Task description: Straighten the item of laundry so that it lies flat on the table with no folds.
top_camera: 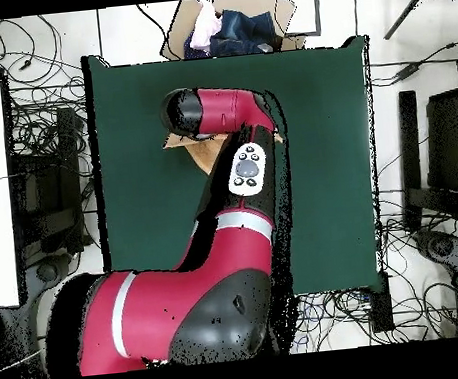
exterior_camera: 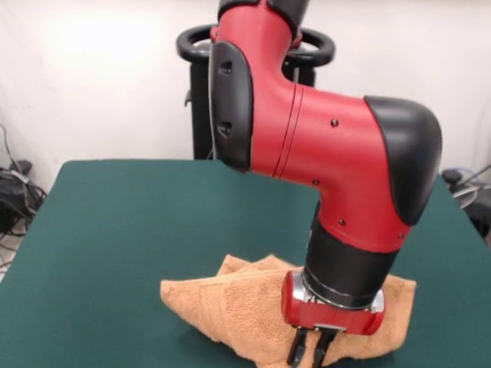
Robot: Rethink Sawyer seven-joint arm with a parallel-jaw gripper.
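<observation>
The orange-tan towel [exterior_camera: 230, 303] lies crumpled and folded on the green table [exterior_camera: 130, 230], near the table's front edge in the front view. My gripper [exterior_camera: 308, 351] hangs straight down over the towel's right half, with its tips at the towel's surface near the bottom of the picture. In the overhead view the arm covers most of the towel [top_camera: 205, 154]. Only small orange parts show beside the arm, and the gripper is hidden under it. The table [top_camera: 317, 119] spreads wide around the towel.
The pedestal [exterior_camera: 201, 100] stands behind the table's far edge. In the overhead view a cardboard box [top_camera: 229, 27] with clothes sits past the table's top edge. Cables and equipment lie on the floor on both sides.
</observation>
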